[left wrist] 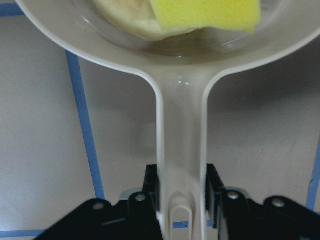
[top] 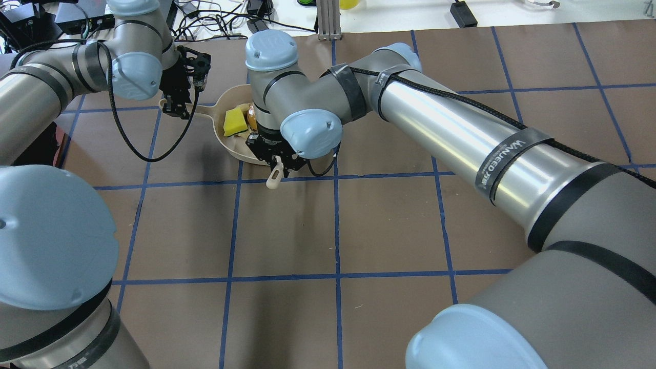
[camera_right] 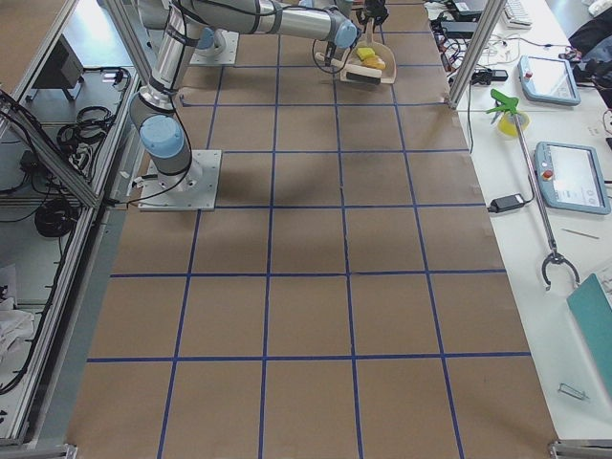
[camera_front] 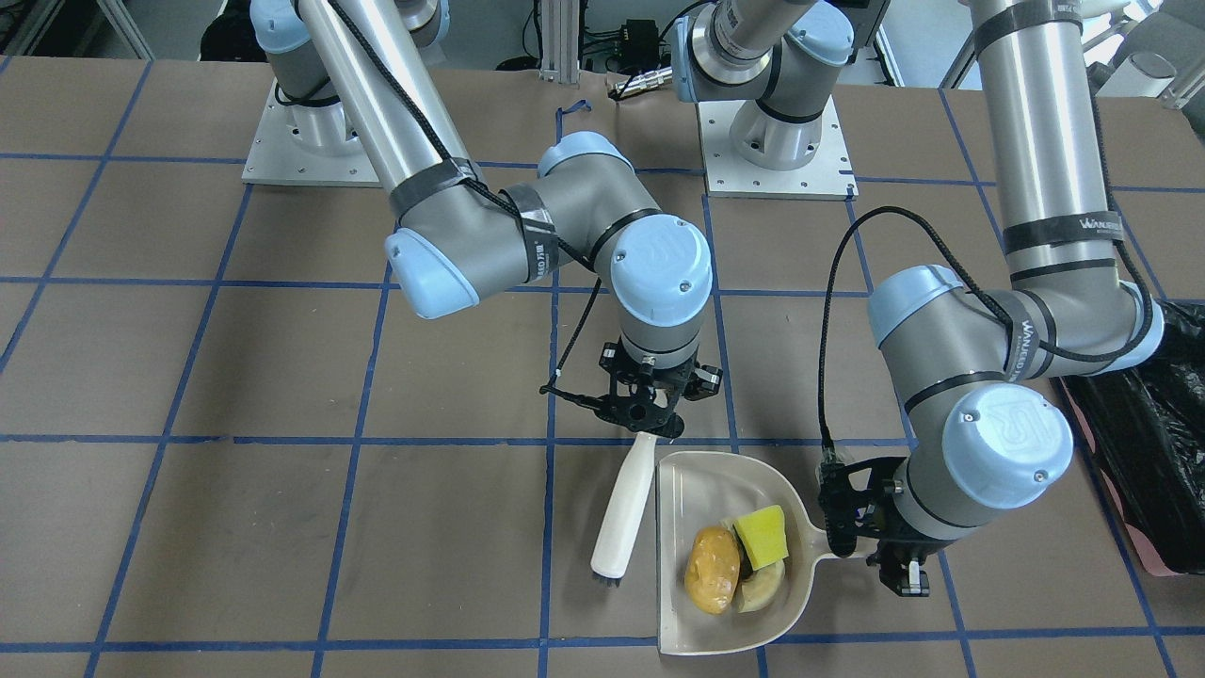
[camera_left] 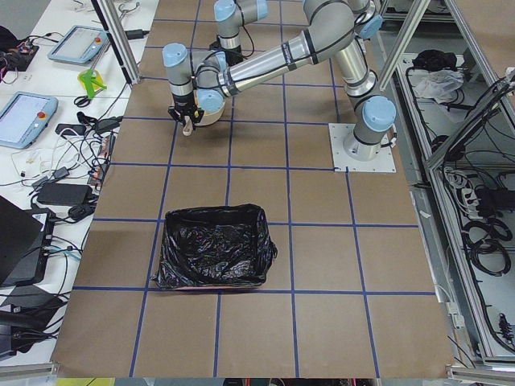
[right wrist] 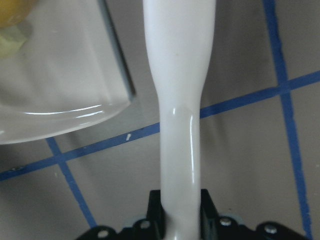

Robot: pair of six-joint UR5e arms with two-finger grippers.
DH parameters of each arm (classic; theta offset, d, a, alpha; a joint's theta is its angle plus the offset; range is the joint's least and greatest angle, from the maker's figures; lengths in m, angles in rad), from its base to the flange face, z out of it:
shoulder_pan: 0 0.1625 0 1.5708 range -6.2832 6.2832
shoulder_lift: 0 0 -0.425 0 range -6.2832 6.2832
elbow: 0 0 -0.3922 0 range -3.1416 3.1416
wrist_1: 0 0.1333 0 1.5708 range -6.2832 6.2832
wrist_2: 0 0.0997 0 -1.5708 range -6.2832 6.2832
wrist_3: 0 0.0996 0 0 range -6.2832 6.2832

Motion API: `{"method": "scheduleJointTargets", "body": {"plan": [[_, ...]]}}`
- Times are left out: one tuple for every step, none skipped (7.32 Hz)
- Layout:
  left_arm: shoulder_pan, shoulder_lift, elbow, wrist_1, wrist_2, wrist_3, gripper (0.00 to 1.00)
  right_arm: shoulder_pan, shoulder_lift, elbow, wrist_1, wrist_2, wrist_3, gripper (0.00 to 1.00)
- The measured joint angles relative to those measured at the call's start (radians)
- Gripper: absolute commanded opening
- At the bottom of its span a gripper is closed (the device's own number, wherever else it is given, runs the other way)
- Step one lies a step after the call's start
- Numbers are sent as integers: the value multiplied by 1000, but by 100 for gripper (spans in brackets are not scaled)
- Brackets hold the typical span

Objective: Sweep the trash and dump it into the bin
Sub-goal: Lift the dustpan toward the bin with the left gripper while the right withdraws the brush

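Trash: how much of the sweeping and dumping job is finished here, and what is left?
Sweeping looks done: the potato-like lump, yellow sponge and pale crescent all lie in the dustpan. In hand: the left gripper is shut on the dustpan handle, the right gripper on the brush. Left: carrying the dustpan to the black-lined bin and tipping it in.

The left arm [camera_front: 1036,132] and the right arm [camera_front: 372,104] are shiny silver tubes with fat grey joints. Each joint has a round light blue cap [camera_front: 661,256] with tiny screws. A black braided cable [camera_front: 827,311] runs along each arm, held by black bands [camera_front: 1059,229] with white letters. The left gripper [left wrist: 182,192] and the right gripper [right wrist: 180,205] are black with silver screws. Each arm stands on a white square plate [camera_front: 725,181].
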Motion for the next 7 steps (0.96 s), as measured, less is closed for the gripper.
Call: {"method": "scheduleJointTargets", "body": {"plan": [[48,1,3,-18,-66,0,3,-42,-47,36,45,-47,-72,0],[95,2,8,-42,-124,0,1,-96,-104,82,74,-83,-153,0],[129,4,14,-55,-154,1,1,-169,-167,138,87,-114,-257,0],[155,11,29,-71,-166,1,0,-247,-230,195,88,-136,-381,0],[181,21,53,-101,-170,9,0,-323,-285,248,85,-155,-510,0],[216,32,87,-140,-171,31,0,-406,-325,294,78,-182,-632,0],[261,43,126,-191,-179,56,0,-488,-349,323,68,-203,-744,0]]}}
